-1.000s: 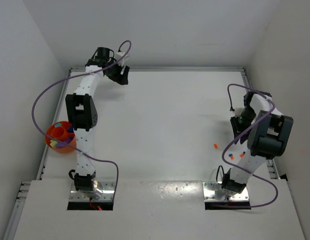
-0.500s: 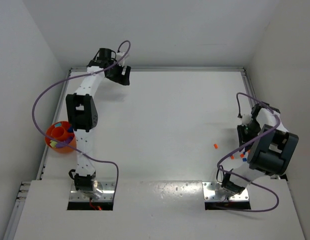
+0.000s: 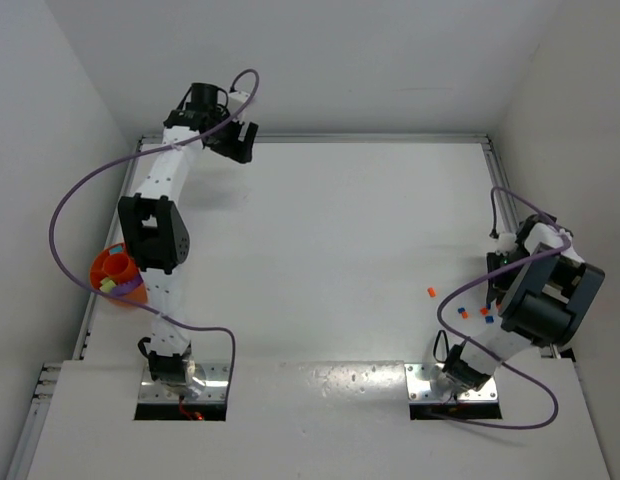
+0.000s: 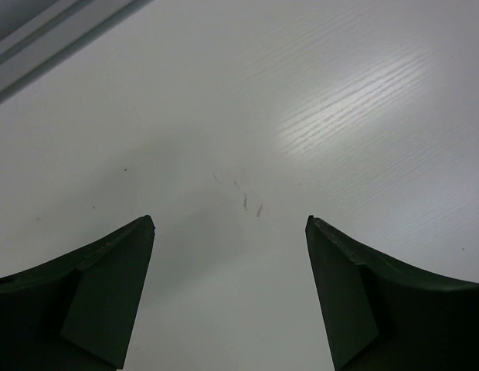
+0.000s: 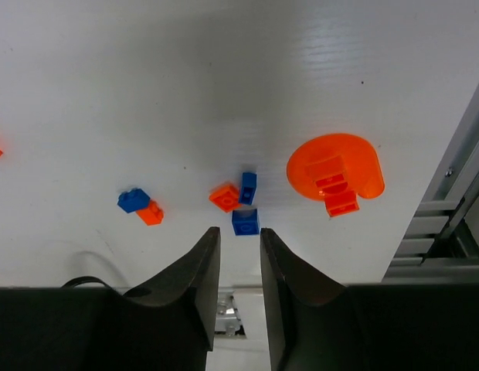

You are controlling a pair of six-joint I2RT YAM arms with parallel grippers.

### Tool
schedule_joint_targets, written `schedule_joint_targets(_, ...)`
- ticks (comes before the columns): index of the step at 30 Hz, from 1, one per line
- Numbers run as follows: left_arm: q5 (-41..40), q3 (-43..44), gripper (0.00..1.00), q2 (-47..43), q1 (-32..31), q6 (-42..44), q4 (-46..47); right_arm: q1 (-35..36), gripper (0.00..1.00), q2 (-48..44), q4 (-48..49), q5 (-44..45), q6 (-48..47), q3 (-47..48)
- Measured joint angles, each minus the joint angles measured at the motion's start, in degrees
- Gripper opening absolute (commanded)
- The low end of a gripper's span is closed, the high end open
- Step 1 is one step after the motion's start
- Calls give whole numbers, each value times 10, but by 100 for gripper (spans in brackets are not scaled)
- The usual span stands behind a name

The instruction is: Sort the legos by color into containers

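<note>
Though barely parted and empty, right gripper (image 5: 239, 232) with blue lego (image 5: 245, 221) just beyond its tips.

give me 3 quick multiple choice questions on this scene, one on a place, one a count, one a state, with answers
1. Where is the bowl?
A. at the table's left edge, by the left arm
B. at the right arm's base
C. mid-table

2. How many blue bricks show in the right wrist view?
A. one
B. three
C. six

3. How is the left gripper?
A. shut on a brick
B. open, nothing in it
C. shut, empty

Answers:
1 A: the top view shows it partly under the left arm at the left edge.
2 B: one lies at left beside an orange brick, and two lie just ahead of the right gripper.
3 B: its wrist view shows only bare table in the wide gap.
</note>
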Motion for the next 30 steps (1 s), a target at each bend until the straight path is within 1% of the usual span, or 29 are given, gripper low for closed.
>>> schedule_joint_targets(8, -6, -7, 85, 0, -19, 4, -9, -12, 28, 13, 27, -10, -23, -21)
schedule_joint_targets(14, -9, -26, 85, 0, -19, 4, -14, -16, 28, 18, 44, -9, -23, -28)
schedule_joint_targets(23, -9, -26, 85, 0, -19, 4, -15, -16, 28, 45, 57, -10, -21, -28)
schedule_joint_targets(30, -8, -31, 85, 0, -19, 4, -15, -16, 17, 54, 60, -10, -20, -28)
